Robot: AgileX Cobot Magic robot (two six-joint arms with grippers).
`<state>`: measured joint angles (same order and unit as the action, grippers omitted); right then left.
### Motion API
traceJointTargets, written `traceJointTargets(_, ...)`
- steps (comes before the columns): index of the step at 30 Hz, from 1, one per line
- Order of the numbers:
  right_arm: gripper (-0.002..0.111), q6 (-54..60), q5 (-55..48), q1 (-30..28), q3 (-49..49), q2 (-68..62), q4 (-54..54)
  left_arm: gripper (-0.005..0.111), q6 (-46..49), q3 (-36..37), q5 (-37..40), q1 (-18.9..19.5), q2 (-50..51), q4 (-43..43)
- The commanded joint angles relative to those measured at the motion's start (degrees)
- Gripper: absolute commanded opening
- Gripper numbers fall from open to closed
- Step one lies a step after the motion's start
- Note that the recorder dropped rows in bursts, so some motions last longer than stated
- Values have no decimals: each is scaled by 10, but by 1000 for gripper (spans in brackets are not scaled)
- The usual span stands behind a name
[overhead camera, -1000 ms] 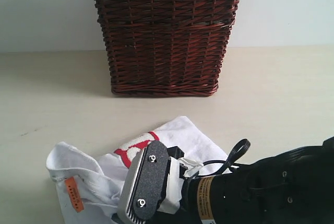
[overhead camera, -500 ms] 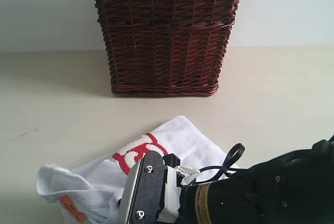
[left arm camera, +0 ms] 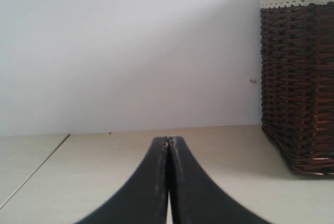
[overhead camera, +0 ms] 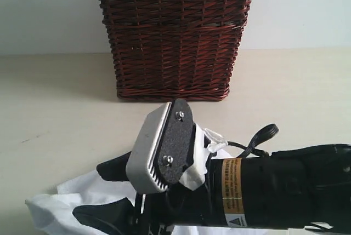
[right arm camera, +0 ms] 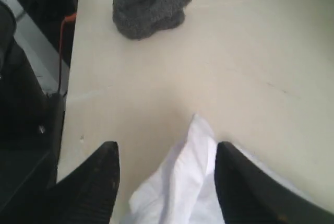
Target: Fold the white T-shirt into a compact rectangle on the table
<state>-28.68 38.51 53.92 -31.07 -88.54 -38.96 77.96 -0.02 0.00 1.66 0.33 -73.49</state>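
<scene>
The white T-shirt [overhead camera: 52,207] lies crumpled on the table [overhead camera: 55,109] at the near left, mostly hidden behind my right arm. Its red band and neck tag are hidden. My right gripper [overhead camera: 90,190] hovers well above it, open. In the right wrist view a raised white fold of the T-shirt [right arm camera: 193,182] sits between the spread black fingers [right arm camera: 107,177] of the right gripper [right arm camera: 166,148], touching neither as far as I can see. My left gripper [left arm camera: 168,140] is shut with nothing in it, high over bare table [left arm camera: 104,156], and is out of the exterior view.
A tall dark brown wicker basket [overhead camera: 173,38] with a lace-trimmed liner stands at the back centre, and it also shows as the basket [left arm camera: 300,78] beside the left gripper. A grey knitted bundle [right arm camera: 151,2] lies further along the table. Dark equipment [right arm camera: 26,78] stands past the table edge.
My right gripper has opened and risen, letting go of the T-shirt. The cloth has slumped down and to the left, and its red band and orange tag have gone out of sight.
</scene>
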Motion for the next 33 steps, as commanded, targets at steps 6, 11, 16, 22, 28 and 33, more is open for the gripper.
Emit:
traceJointTargets(6, 31, -14, -106, 1, -2, -48, -26, 0, -2, 0, 0, 1, -3, -4)
traceJointTargets(11, 0, -16, -110, 1, -2, -75, -90, 0, -2, 0, 0, 1, -3, -4)
traceJointTargets(16, 0, -31, -110, 1, -2, -103, -117, 0, -2, 0, 0, 1, -3, -4)
traceJointTargets(22, 0, -201, -89, 1, -2, -117, -274, 0, -2, 0, 0, 1, -3, -4)
traceJointTargets(28, 0, -223, -54, 1, -2, -117, -297, 0, -2, 0, 0, 1, -3, -4)
traceJointTargets(33, 0, -237, -49, 1, -2, -107, -314, 0, -2, 0, 0, 1, -3, -4)
